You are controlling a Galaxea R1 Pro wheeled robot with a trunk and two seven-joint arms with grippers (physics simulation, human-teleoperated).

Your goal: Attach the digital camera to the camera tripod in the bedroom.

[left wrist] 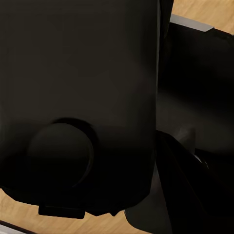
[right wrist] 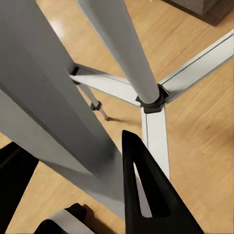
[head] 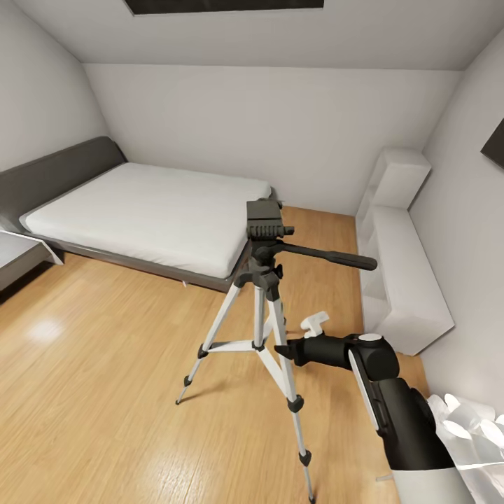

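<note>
The camera tripod stands on the wood floor in the middle of the bedroom, with silver legs, a dark grey head and its long pan handle pointing right. My right gripper reaches in from the right at mid-leg height. One silver leg runs between its black fingers, which look shut on it. Very close in the left wrist view is a chunky black body with a round bulge, the digital camera. My left gripper looks shut on it, a dark finger beside it. No red button shows.
A grey bed with a white mattress stands behind the tripod to the left. A white shelf unit lines the right wall. Part of a low bedside table shows at the left edge. Open wood floor lies to the front left.
</note>
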